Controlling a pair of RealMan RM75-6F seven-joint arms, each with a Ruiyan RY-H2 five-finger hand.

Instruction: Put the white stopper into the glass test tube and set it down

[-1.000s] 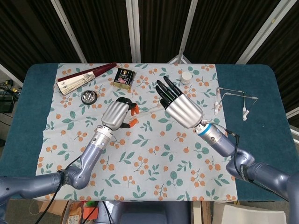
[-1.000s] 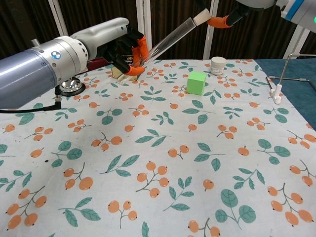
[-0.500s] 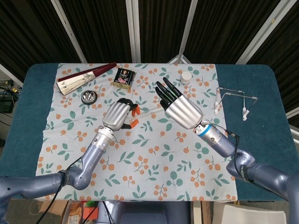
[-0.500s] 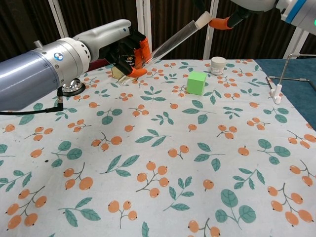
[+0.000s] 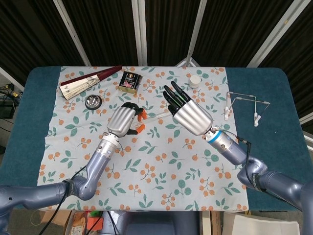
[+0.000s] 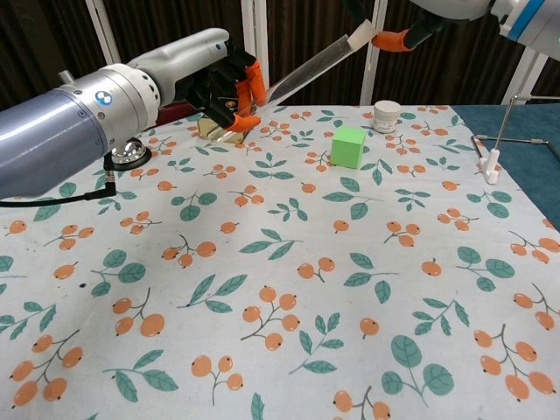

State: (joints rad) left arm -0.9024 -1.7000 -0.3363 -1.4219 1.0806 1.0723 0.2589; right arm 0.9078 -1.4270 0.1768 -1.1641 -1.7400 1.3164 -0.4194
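Observation:
My left hand (image 5: 123,120) (image 6: 208,77) grips the lower end of the glass test tube (image 6: 306,70), held above the table and slanting up to the right. In the head view only a short stretch of the tube (image 5: 157,116) shows between the two hands. The white stopper (image 6: 360,35) sits at the tube's upper mouth. My right hand (image 5: 188,113) (image 6: 409,26) is at that end, and an orange fingertip (image 6: 388,40) touches the stopper from the right. In the head view the back of the right hand hides the stopper.
A green cube (image 6: 348,146) and a small white jar (image 6: 387,115) stand at the back of the flowered cloth. A wire rack (image 5: 244,104) is at the right. A tin (image 5: 129,81), a metal dish (image 5: 92,102) and a folded fan (image 5: 88,83) lie at the back left.
The left hand has risen slightly with the tube, and the tube's stoppered end has edged slightly down and to the right against the right hand's fingertips.

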